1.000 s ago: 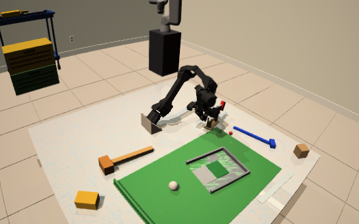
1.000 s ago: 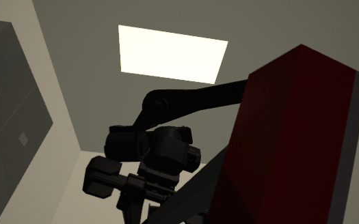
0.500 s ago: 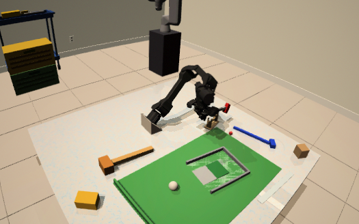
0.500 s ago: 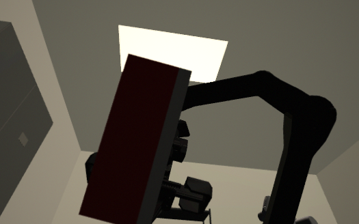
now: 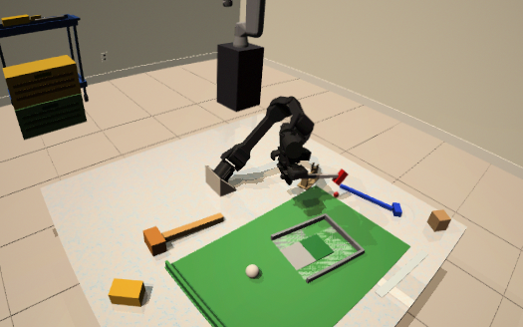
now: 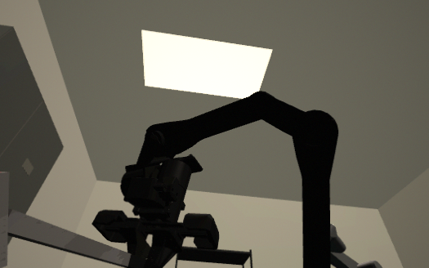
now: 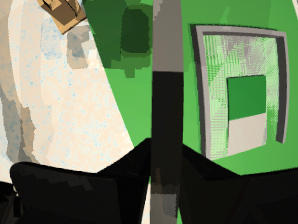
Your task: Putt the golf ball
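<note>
- The gripper (image 5: pixel 301 175) grasps the putter (image 5: pixel 327 175) by its grey shaft, beyond the green's (image 5: pixel 290 279) far edge.
- Ball (image 5: pixel 252 270) sits on the green.
- No writing readable.

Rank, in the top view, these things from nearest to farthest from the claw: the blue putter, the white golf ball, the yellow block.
Measured from the claw, shut on the red putter:
1. Blue putter, lying just beside it at the mat's far edge.
2. White golf ball, on the green mat's near part.
3. Yellow block, at the near corner.
</note>
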Robot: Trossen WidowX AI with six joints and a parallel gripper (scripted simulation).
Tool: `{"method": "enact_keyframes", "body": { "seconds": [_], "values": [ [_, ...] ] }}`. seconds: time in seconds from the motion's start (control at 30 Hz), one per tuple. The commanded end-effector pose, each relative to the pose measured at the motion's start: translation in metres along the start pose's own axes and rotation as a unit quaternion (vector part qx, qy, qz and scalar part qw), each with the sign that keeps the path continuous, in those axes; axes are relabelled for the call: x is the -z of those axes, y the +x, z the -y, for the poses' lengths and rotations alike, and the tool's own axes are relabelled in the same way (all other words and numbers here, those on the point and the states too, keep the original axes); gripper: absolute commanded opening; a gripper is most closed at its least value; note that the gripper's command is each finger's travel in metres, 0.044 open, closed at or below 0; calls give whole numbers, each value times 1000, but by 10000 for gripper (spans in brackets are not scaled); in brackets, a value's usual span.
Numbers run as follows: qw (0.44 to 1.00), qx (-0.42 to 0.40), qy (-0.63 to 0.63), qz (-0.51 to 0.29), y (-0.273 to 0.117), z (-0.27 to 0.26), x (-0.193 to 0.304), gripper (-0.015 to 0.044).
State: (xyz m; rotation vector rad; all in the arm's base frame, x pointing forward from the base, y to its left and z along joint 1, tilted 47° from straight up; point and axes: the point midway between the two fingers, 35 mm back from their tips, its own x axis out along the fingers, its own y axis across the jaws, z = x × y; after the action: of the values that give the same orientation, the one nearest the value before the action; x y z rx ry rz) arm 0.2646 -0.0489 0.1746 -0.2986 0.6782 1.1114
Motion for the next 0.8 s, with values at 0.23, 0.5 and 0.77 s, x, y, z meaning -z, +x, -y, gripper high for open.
{"method": "enact_keyframes", "body": {
  "seconds": [0.23, 0.5, 0.77],
  "values": [
    [988, 9, 150, -25, -14, 37, 55, 0],
    [967, 10, 252, -41, -22, 55, 100, 0],
    [935, 10, 349, -53, -29, 66, 148, 0]
  ]
}}
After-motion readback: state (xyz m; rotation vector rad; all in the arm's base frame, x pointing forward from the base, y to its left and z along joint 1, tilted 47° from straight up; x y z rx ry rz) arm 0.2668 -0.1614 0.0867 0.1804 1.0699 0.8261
